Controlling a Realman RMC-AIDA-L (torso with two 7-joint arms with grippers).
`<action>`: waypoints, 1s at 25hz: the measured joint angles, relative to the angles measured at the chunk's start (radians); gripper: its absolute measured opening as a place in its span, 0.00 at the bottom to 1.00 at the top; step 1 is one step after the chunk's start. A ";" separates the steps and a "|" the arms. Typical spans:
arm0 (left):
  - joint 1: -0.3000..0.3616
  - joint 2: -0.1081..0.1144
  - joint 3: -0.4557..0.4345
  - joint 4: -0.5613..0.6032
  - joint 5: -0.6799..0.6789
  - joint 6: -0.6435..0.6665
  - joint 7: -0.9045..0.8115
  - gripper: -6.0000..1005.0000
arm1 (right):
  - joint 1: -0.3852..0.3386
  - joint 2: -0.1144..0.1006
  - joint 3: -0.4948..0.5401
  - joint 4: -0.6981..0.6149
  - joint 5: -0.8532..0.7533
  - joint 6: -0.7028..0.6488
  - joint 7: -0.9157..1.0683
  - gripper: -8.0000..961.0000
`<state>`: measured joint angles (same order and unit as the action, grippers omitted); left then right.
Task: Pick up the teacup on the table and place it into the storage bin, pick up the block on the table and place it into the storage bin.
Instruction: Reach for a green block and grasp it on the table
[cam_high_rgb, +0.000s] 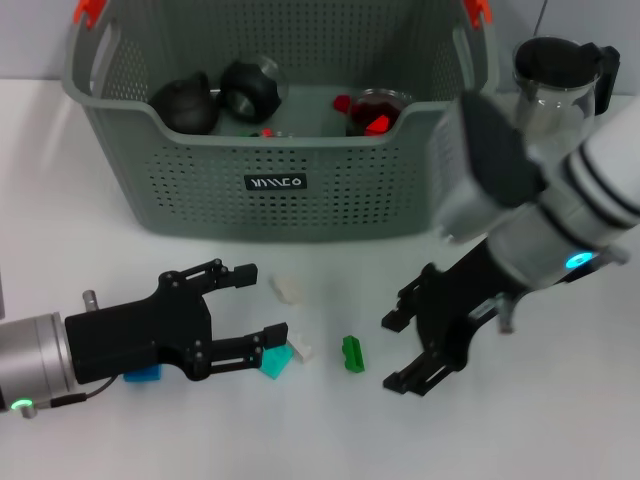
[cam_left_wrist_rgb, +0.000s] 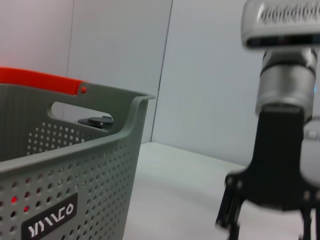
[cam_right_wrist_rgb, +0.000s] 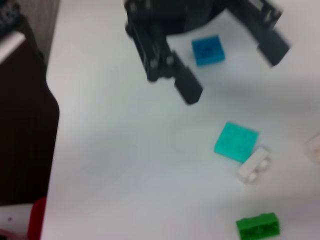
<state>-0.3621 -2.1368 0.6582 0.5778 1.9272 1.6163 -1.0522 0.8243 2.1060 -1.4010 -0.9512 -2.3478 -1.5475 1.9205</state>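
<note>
A small green block (cam_high_rgb: 352, 354) lies on the white table (cam_high_rgb: 560, 420) in front of the grey-green storage bin (cam_high_rgb: 280, 190). Just beside it, the right gripper (cam_high_rgb: 410, 345) hangs with jaws wide. The left gripper (cam_high_rgb: 250, 310), also wide open, straddles a teal block (cam_high_rgb: 276, 362).

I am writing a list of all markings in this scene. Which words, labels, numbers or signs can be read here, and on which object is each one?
White stylised lettering on a small black label on the front wall of the storage bin: too stylised to read with certainty; it looks roughly like "VIVACO".
No other text or numbers show.
</note>
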 joint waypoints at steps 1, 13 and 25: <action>-0.001 0.000 0.001 0.000 0.001 -0.001 0.000 0.83 | 0.003 0.001 -0.029 0.017 0.008 0.032 0.003 0.81; -0.001 -0.003 0.001 -0.001 0.001 -0.004 0.000 0.83 | 0.018 0.004 -0.281 0.097 0.093 0.320 0.015 0.81; -0.002 0.000 0.001 -0.001 -0.002 -0.010 0.000 0.83 | 0.050 0.005 -0.310 0.185 0.139 0.395 0.004 0.81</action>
<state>-0.3644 -2.1368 0.6596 0.5767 1.9257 1.6062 -1.0523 0.8745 2.1108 -1.7108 -0.7660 -2.2085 -1.1526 1.9247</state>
